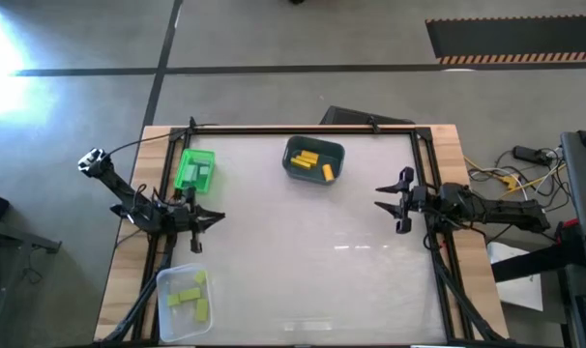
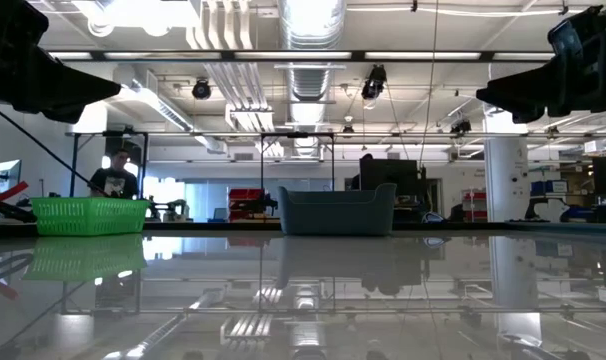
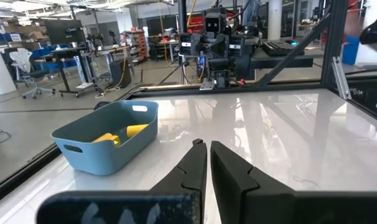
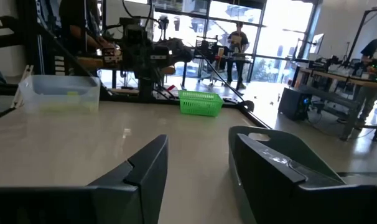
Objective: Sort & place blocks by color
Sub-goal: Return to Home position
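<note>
The work surface is a glossy white table (image 1: 312, 251) with wooden edges. It stands in an open workshop hall with exposed ceiling ducts. In the low view, a person (image 2: 113, 178) stands in the background behind the green bin.

**Arm pose**
- The left arm reaches in from the table's left edge. The left gripper (image 1: 219, 218) hangs above the surface, between the green bin (image 1: 183, 172) and the transparent bin (image 1: 164, 319). Its fingers (image 3: 195, 168) are all but together, with only a thin slit between them and nothing in it.
- The right arm reaches in from the right edge. The right gripper (image 1: 380, 197) hangs above bare table, well apart from every bin. Its fingers (image 4: 145, 168) are partly open and hold nothing.

**Containers (3)**
- The green bin is a mesh basket at the far left.
- The blue-grey bin (image 1: 291, 166) sits at the far centre.
- The transparent bin sits at the near left corner.

**Blocks**
- Yellow blocks (image 1: 309, 158): three short bars are visible, lying flat inside the blue-grey bin.
- Lime-green blocks (image 1: 184, 298): at least three small pale pieces lie loose inside the transparent bin. An exact count cannot be told.
- Teal blocks (image 1: 202, 172): these show as a small dull patch inside the green bin. The number cannot be told.
</note>
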Robot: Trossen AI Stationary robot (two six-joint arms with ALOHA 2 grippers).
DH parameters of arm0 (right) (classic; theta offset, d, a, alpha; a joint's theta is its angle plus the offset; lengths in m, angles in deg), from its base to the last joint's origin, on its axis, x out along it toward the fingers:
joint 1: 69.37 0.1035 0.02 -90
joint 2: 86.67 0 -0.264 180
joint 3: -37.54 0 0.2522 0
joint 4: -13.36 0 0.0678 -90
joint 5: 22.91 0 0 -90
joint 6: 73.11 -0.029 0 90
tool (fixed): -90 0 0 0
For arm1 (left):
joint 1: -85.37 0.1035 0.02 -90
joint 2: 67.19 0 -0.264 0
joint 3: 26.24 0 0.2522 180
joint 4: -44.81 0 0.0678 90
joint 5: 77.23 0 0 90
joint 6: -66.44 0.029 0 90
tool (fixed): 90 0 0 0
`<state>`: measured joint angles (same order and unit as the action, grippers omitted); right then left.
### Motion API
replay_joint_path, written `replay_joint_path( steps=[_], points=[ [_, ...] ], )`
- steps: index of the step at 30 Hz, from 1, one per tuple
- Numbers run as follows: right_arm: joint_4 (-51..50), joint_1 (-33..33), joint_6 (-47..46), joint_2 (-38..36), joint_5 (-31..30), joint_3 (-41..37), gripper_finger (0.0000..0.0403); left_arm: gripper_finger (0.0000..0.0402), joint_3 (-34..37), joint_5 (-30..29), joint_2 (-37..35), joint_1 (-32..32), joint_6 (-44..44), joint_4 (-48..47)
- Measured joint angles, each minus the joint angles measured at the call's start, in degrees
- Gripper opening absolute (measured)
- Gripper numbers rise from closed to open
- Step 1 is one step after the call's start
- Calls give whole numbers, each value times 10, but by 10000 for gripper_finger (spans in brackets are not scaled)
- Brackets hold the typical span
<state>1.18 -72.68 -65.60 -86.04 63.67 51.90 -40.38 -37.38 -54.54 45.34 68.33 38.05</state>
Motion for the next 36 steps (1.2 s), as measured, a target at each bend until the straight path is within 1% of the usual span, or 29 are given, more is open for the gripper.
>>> replay_joint_path(
  steps=[6,36],
  points=[
    [1,0,0,9,0,0,173,6,0,0,4,0,0,0],
    [3,0,0,9,-1,0,178,6,0,0,7,0,0,0]
  ],
)
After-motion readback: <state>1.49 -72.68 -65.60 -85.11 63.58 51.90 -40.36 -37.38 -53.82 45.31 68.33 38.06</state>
